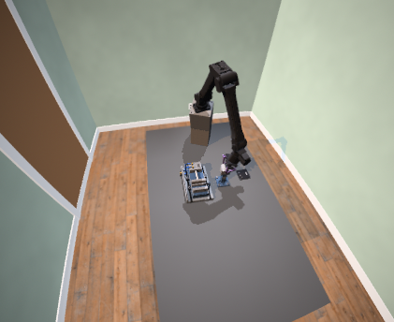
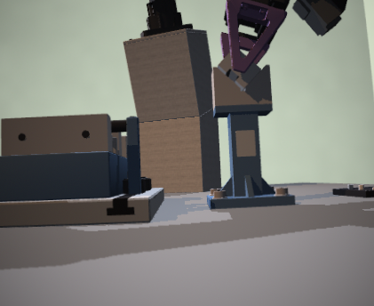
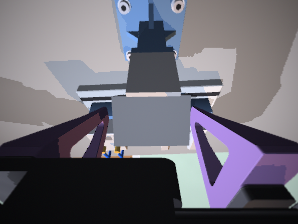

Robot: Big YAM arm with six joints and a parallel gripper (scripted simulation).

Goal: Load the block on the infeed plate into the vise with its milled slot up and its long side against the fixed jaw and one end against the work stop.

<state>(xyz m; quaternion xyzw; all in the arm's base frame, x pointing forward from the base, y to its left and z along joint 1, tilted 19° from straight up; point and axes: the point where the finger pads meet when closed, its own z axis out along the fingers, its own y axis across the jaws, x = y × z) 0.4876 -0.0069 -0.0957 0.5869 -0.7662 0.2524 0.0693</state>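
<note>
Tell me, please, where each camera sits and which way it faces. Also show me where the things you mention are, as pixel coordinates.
Top: high up, looking steeply down at the room; the arm (image 1: 235,117) (image 2: 163,20) and gripper (image 1: 224,174) (image 2: 241,70) (image 3: 149,112) show.
Exterior: low down, looking roughly level toward the pedestal (image 1: 200,129) (image 2: 171,84); the gripper and arm's foot show.
Wrist: by the gripper, looking out between its fingers, both in view.
Top and exterior share the pedestal and blue stand (image 1: 223,183) (image 2: 245,166) (image 3: 136,16).

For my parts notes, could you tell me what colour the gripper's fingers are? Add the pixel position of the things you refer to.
The gripper's fingers (image 2: 255,37) are purple, clearest in the wrist view.
</note>
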